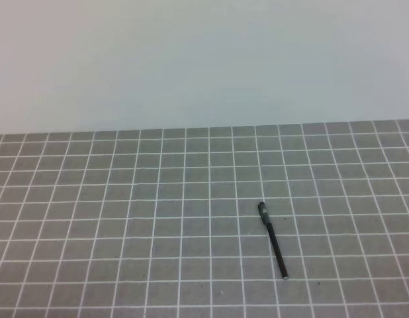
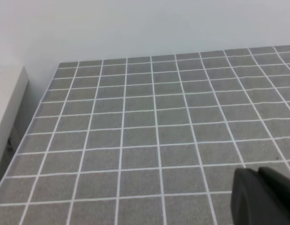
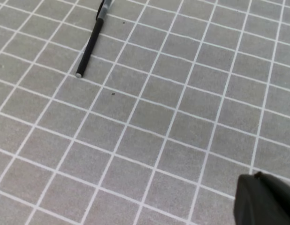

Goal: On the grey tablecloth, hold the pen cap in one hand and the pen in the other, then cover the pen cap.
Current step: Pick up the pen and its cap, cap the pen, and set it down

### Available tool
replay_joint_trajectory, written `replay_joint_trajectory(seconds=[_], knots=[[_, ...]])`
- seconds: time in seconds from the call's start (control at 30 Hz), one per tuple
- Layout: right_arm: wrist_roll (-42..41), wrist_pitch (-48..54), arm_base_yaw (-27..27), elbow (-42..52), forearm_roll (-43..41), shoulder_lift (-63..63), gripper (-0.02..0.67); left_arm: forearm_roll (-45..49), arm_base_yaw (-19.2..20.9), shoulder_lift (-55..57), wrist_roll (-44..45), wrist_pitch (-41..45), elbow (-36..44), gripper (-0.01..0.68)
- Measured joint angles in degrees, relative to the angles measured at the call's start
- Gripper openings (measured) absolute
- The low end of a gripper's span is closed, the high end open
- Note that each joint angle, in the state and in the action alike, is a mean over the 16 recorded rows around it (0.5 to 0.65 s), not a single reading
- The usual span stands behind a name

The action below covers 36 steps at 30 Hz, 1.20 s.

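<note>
The pen (image 1: 276, 248) lies on the grey tablecloth (image 1: 125, 218), right of the middle, with its small silvery end toward the front. A short, thicker dark piece, the pen cap (image 1: 262, 211), sits at the pen's far end, in line with it. I cannot tell whether it is fitted on or only touching. The right wrist view shows the pen (image 3: 90, 44) at the upper left, with the cap (image 3: 103, 6) cut by the top edge. Only a dark part of each gripper shows, left (image 2: 263, 199) and right (image 3: 266, 202). Both are well away from the pen.
A plain white wall stands behind the cloth's far edge (image 1: 204, 127). In the left wrist view a white ledge (image 2: 6, 108) runs along the cloth's left side.
</note>
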Motion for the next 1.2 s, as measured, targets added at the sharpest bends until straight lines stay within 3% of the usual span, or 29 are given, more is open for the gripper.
replay_joint_trajectory(seconds=[0.47, 0.63, 0.97, 1.2], knots=[[-0.1, -2.8, -2.6, 0.0, -0.5, 0.0, 0.004, 0.0, 0.0, 0.0, 0.1, 0.0, 0.0, -0.001], [-0.2, -6.4, -9.1, 0.1, -0.6, 0.0, 0.004, 0.0, 0.0, 0.1, 0.1, 0.0, 0.0, -0.001], [-0.2, -12.8, -28.1, 1.5, -0.2, -1.8, 0.004, 0.0, 0.0, 0.1, 0.1, 0.0, 0.0, -0.001], [-0.2, -16.8, -34.0, 7.4, 0.1, -6.7, 0.004, 0.0, 0.0, 0.0, 0.1, -0.1, 0.1, 0.0]])
